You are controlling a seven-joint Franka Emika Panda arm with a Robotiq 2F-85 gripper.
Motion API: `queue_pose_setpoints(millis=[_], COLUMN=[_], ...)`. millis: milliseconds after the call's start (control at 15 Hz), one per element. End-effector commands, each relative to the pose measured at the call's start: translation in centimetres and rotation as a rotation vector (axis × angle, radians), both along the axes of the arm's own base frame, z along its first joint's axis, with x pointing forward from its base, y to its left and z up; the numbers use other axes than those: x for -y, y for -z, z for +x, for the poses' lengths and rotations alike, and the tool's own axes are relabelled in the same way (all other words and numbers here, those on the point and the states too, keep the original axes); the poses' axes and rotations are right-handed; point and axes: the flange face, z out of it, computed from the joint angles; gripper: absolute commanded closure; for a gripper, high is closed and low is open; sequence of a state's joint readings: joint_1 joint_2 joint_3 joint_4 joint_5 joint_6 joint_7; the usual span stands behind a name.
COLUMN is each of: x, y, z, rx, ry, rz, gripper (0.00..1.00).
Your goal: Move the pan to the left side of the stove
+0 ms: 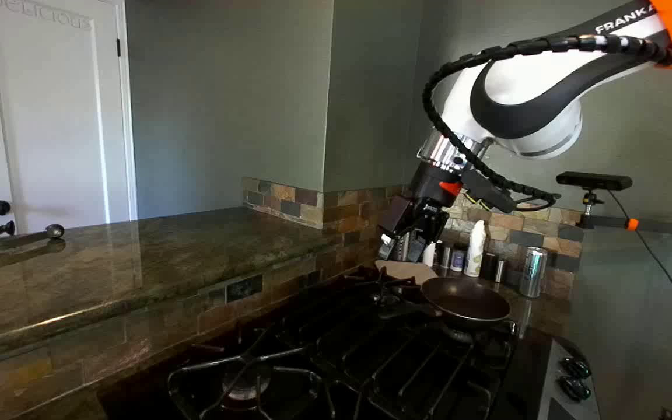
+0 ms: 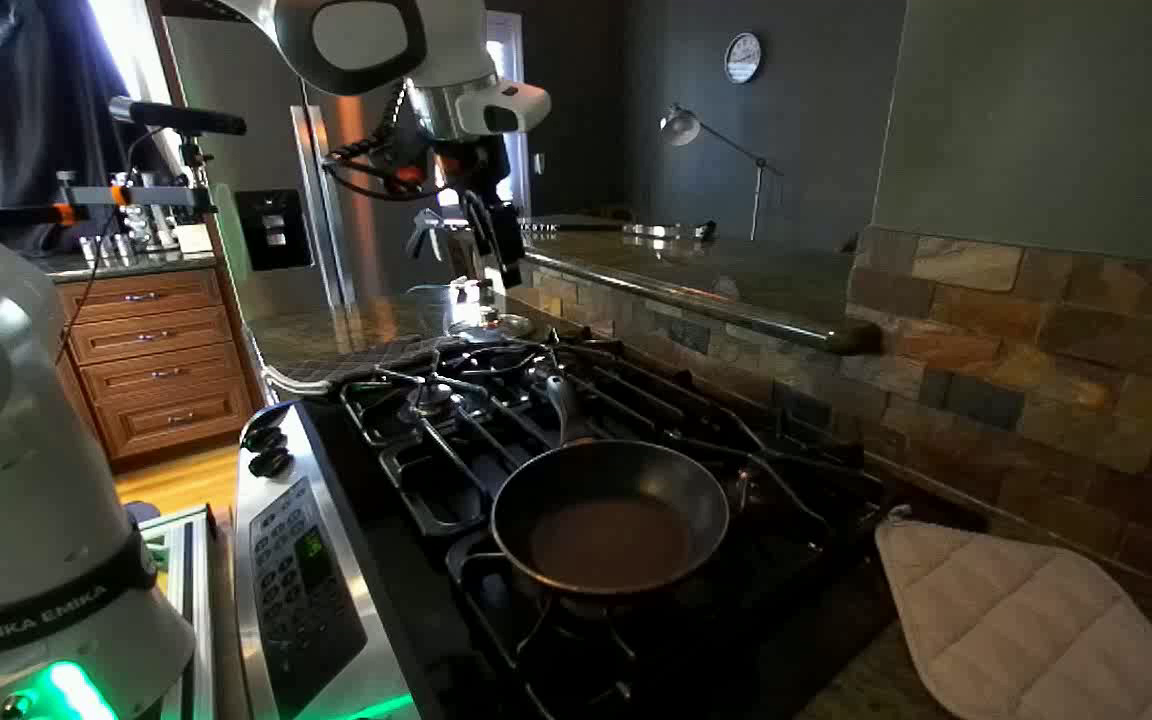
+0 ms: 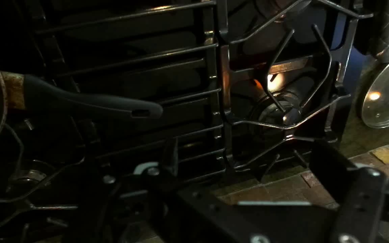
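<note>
Hanging in the air in an exterior view, your claw (image 1: 400, 251) points down and to the left, its jaws spread apart. You see the pan (image 1: 465, 296) resting at the far right of the stove (image 1: 336, 350), lower than the claw, to its right and apart from it. Past the pan, a shiny steel canister (image 1: 533, 272) stands at the right, with a white bottle (image 1: 476, 249) to its left.

In an exterior view you find the pan on the near end of the stove, its handle (image 2: 560, 400) reaching toward the far end. Your claw is high up toward the far end, well apart from the pan. A pale quilted potholder (image 2: 1036, 610) lies near at the right, just beside the stove; a control panel (image 2: 306, 590) runs along the left.

In the wrist view you get only part of the pan, cut off at the left edge, its handle pointing right above the stove. Your claw's fingers (image 3: 331, 165) stand wide apart at the near edge, with grates (image 3: 226, 77) and a strip of tile (image 3: 268, 192) showing between them. A clear glass lid (image 3: 383, 101) lies at the right, beside the stove.
</note>
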State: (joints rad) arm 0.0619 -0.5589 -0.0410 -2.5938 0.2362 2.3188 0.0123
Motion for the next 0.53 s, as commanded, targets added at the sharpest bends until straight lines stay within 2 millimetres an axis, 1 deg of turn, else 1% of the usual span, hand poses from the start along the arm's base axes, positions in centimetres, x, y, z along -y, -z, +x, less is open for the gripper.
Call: queue_pose_setpoints(millis=[0, 333, 400, 467], x=[0.0, 0.0, 0.8, 2.1], y=[0.0, 0.0, 0.4, 0.9], z=[0.0, 0.0, 0.3, 0.4], rx=[-0.001, -0.001, -0.017, -0.027], ry=[0.0, 0.0, 0.058, 0.137], rz=[0.0, 0.0, -0.003, -0.009], gripper=[0.0, 0.0, 0.0, 0.0])
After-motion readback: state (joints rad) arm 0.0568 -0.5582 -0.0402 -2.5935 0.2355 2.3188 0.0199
